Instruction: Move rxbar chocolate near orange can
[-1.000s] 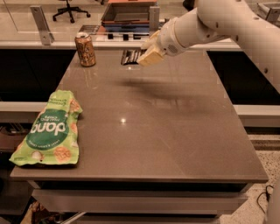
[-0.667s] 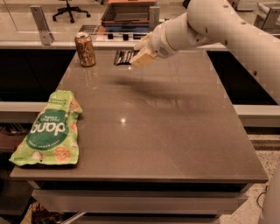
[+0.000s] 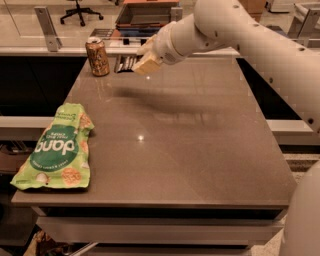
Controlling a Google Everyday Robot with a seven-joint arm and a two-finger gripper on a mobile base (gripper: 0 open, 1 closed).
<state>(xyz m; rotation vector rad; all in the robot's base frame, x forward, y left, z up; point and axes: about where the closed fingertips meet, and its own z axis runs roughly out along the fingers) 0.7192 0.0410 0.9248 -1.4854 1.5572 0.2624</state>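
The orange can (image 3: 97,56) stands upright at the table's far left corner. Just to its right, the rxbar chocolate (image 3: 124,63), a flat black wrapper, is low over the far edge of the table, a short gap from the can. My gripper (image 3: 137,65) reaches in from the right and is shut on the bar's right end, its tan fingers (image 3: 146,61) covering that end. I cannot tell whether the bar rests on the table surface. The white arm comes from the upper right.
A large green snack bag (image 3: 57,147) lies at the front left of the brown table (image 3: 200,145). Behind the table runs a counter ledge with a metal post (image 3: 47,27), and an office chair (image 3: 80,10) stands further back.
My gripper has carried the bar leftward, from mid-back of the table to a spot close beside the can.
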